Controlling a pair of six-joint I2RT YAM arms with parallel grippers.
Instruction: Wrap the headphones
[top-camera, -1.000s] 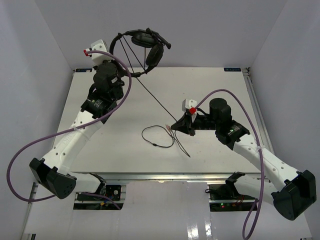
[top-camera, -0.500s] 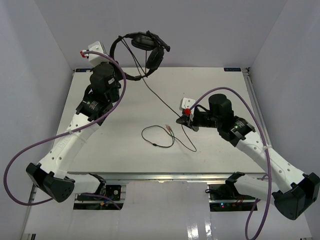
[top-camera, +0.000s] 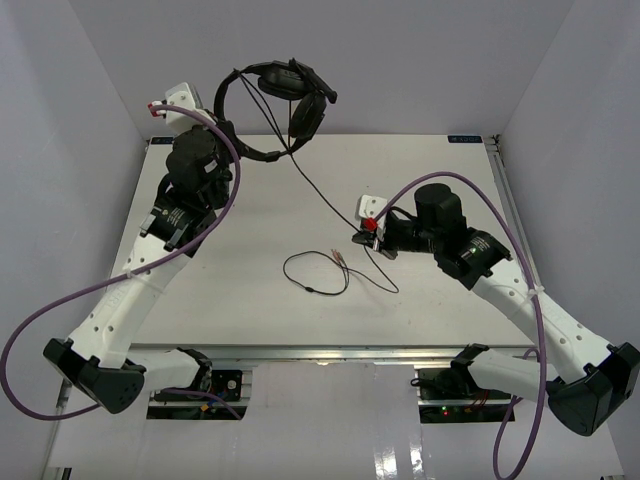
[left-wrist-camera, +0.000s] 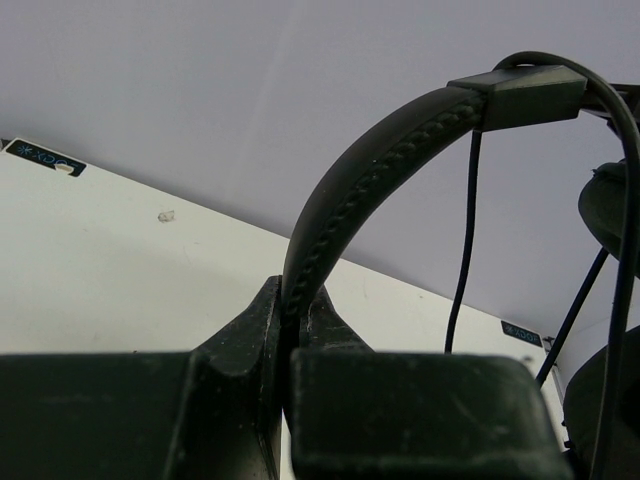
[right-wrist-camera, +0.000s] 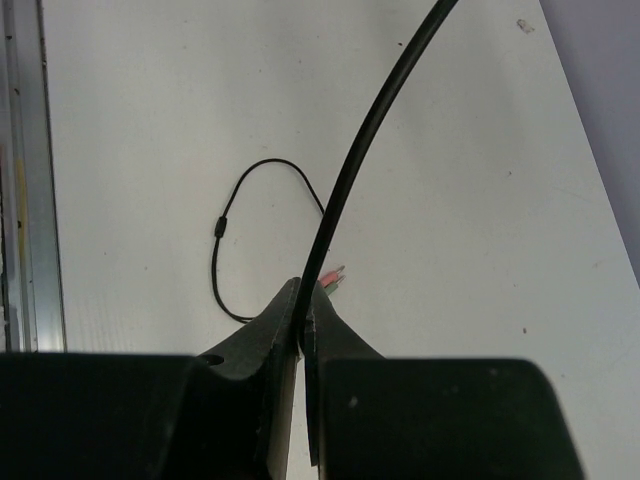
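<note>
Nearest the front, a slack loop (top-camera: 315, 272) of the cord (top-camera: 322, 195) lies flat on the worktop (top-camera: 250, 225), well in from the near edge. Its small plugs (top-camera: 337, 256) lie well below the right jaws. The right jaws are clamped on the cord above mid-worktop; the right wrist view shows the strand pinched between them.

From there the cord rises through the air in a nearly straight diagonal, running far and left to the headphones (top-camera: 285, 95). The left jaws are shut on the headband (left-wrist-camera: 370, 165) and hold the headphones in the air at the far left. In the top view they show against the back wall, beyond the worktop's far edge. The headband's arch bulges left, with both earcups (top-camera: 310, 115) to its right. Bare worktop lies between the two arms on either side of the cord.
</note>
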